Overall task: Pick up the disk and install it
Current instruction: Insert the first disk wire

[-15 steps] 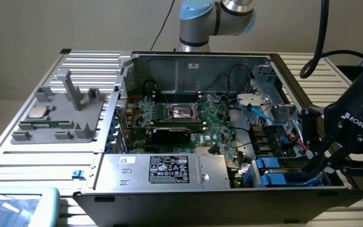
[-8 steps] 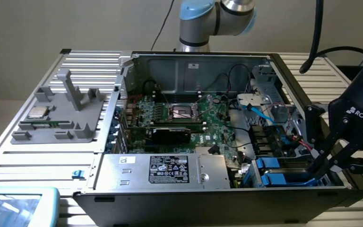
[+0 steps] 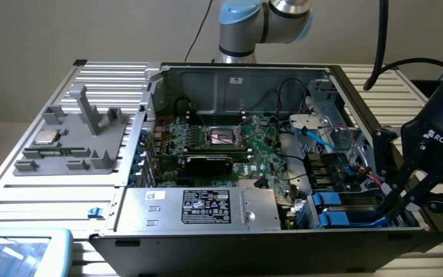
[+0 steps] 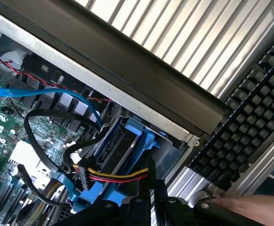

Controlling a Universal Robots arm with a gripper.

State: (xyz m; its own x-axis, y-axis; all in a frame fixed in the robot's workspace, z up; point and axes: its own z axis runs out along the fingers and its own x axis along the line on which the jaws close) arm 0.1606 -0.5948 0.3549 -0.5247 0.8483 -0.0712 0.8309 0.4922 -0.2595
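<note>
Exterior view's left: small square silver processor chip (image 3: pixel 46 137) on a grey plastic fixture (image 3: pixel 90 158), not wanted. Centre: large grey metal box with black label (image 3: pixel 198 208). Right: silver-grey disk in blue plastic frame (image 4: pixel 125 147) sits in the drive bay. The black gripper (image 4: pixel 153 200) is hard by it, jaws drawn nearly closed, contact unclear. Judged rigid, weighty, shock-sensitive; hold by frame edges. Yellow-red power cable (image 4: pixel 120 175) crowds the bay.

Bright blue-framed disk (image 4: pixel 133 140), green motherboard (image 3: pixel 266 145), black keyboard (image 4: pixel 254 108)
</note>
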